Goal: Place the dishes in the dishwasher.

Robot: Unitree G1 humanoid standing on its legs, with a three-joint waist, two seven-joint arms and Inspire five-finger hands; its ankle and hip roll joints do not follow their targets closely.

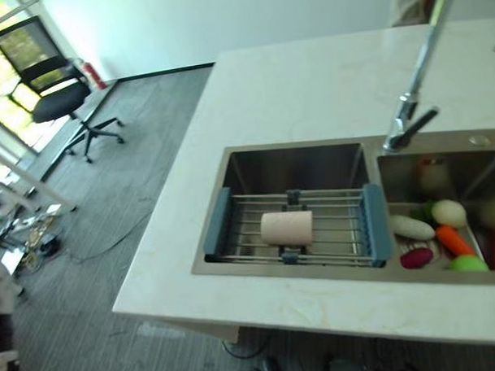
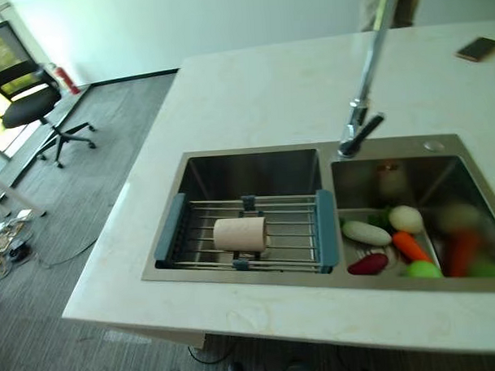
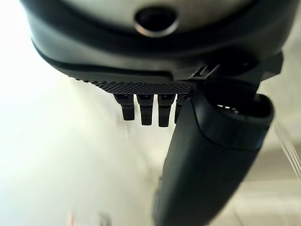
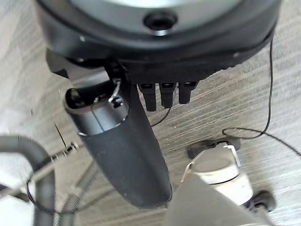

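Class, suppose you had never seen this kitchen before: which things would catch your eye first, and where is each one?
First the steel double sink set in the pale counter, with a beige cup lying on its side on the rack across the left basin. Next the bright toy vegetables heaped in the right basin below the tall faucet, and a black office chair on the grey floor at far left.

cream counter (image 1: 293,86), steel sink (image 1: 312,159), blue-ended rack (image 1: 377,226), orange carrot (image 1: 453,239), grey striped floor (image 1: 140,140).
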